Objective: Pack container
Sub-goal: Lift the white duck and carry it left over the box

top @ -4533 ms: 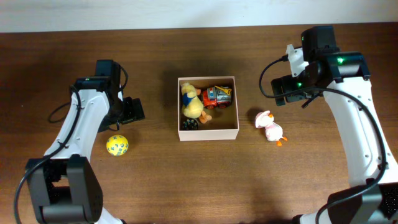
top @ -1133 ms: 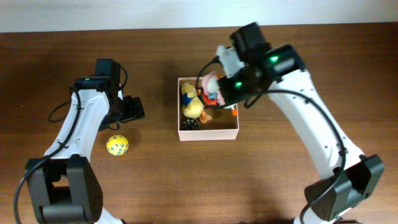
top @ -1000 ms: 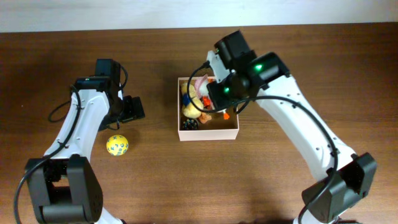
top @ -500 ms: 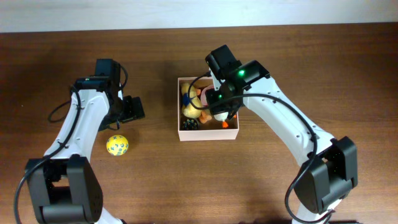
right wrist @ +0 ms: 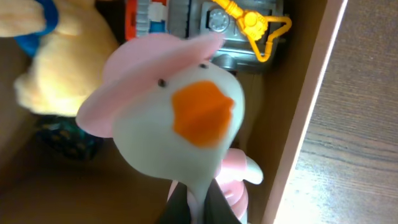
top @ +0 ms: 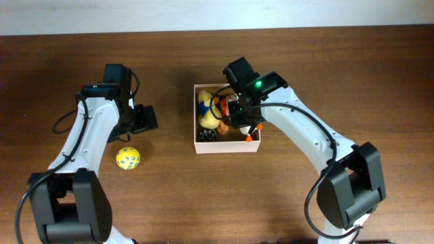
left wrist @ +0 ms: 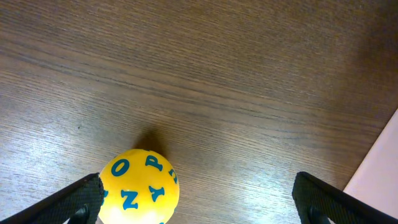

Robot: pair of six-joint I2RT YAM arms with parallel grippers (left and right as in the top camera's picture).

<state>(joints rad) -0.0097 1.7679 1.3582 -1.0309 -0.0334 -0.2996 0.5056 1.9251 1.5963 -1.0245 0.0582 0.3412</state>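
White toy duck in pink hat [right wrist: 180, 124], clamped in the right fingers [right wrist: 221, 210], has left the bench [top: 339, 68] for the square white cardboard container [top: 224, 146] at its middle; left fingers [left wrist: 74, 198] apart over the unpacked yellow lettered ball [left wrist: 140, 186].

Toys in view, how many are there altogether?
5: a yellow lettered ball on the table left of the container; inside it a yellow plush, a toy truck, a small dark toy; the white duck in the right claw over it. Others may be hidden.

Two robot arms [top: 88, 129] at a wooden table [top: 203, 196] suggest a lab.
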